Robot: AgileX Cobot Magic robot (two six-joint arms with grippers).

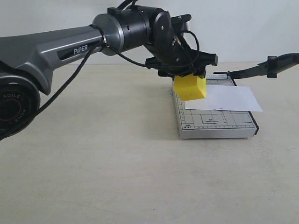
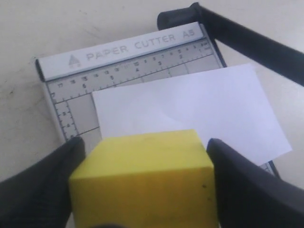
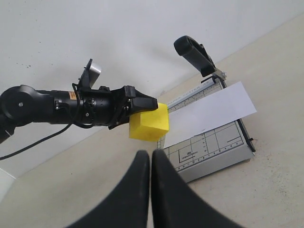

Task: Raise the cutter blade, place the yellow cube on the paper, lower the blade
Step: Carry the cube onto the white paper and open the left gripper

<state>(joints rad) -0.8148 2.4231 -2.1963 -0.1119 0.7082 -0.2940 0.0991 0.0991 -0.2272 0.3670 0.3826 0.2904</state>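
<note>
— Why's the right pincer [image 3: 151,159] clenched empty, back from the grey base [image 1: 215,123]?
— Keeping clear, I'd guess. The left pincer [image 2: 145,152] grasps the yellow cube [image 1: 189,87] over the paper [image 1: 229,99]; beyond, the cutter blade [image 1: 261,69] stands raised, leaving room.

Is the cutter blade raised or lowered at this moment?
Raised. The cutter blade slants up from the grey base, its free end well above the paper.
</note>
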